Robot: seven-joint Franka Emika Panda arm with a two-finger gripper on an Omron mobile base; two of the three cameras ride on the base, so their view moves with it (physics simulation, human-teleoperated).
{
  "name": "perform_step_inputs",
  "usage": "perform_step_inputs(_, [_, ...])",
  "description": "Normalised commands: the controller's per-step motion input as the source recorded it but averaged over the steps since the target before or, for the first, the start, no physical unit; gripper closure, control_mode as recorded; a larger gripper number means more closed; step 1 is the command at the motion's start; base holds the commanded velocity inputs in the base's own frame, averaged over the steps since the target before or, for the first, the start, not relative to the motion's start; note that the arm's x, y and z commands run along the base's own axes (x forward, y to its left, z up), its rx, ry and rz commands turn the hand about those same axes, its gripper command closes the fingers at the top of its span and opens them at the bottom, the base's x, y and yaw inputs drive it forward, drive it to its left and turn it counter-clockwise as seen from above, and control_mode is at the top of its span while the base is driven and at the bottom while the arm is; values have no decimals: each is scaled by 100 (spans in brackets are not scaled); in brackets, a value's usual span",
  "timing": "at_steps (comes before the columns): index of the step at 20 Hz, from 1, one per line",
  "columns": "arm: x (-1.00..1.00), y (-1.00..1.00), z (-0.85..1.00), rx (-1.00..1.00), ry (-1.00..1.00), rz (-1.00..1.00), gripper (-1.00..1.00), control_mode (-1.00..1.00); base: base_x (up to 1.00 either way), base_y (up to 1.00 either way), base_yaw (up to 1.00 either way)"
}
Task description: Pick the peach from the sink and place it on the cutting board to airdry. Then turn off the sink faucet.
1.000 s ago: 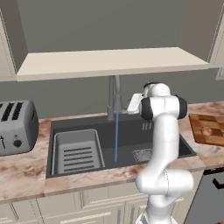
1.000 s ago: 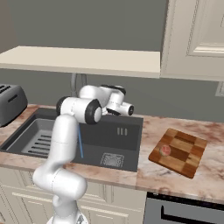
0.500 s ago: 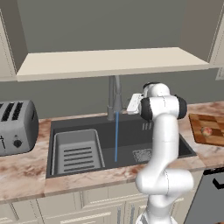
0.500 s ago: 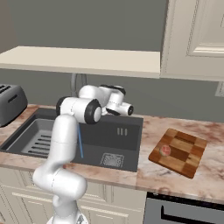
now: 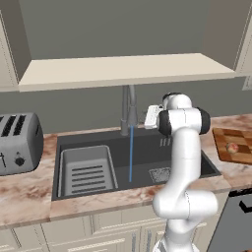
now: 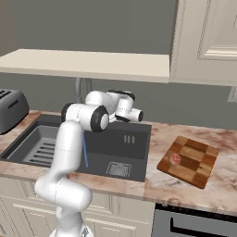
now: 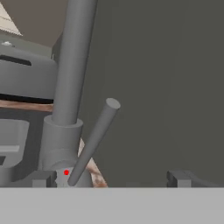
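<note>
The peach (image 5: 232, 147) (image 6: 175, 159), small and orange-red, lies on the checkered wooden cutting board (image 5: 241, 138) (image 6: 194, 159) on the counter right of the sink (image 5: 187, 147) (image 6: 134, 143). A thin blue stream of water (image 5: 131, 157) (image 6: 85, 155) runs from the sink faucet (image 5: 129, 106) into the basin. My gripper (image 5: 147, 117) (image 7: 111, 179) is open and empty, just right of the faucet at its base height. In the hand view the slanted lever (image 7: 94, 140) rises between the fingertips (image 7: 43, 178), nearer the left one, beside the upright stem (image 7: 72, 65).
A silver toaster (image 5: 17, 142) stands on the counter at the left. A lighter ribbed tray insert (image 5: 88, 170) fills the sink's left half, with the drain grate (image 5: 160, 174) to its right. A pale shelf (image 5: 123, 71) hangs low over the faucet.
</note>
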Motion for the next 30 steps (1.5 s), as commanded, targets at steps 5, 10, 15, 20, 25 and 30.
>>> perform_step_inputs(5, [41,40,-2,7,8,19,-100,-100,0,0,0])
perform_step_inputs(10, [41,53,-2,8,13,16,-100,-100,0,0,0])
perform_step_inputs(15, [51,61,-1,6,14,15,-100,-100,0,0,0])
perform_step_inputs(20, [56,70,-3,3,15,16,-100,-100,0,0,0])
perform_step_inputs(25, [58,84,-2,1,15,20,-100,-100,0,0,0])
perform_step_inputs(30, [48,98,-1,0,13,23,-100,-100,0,0,0])
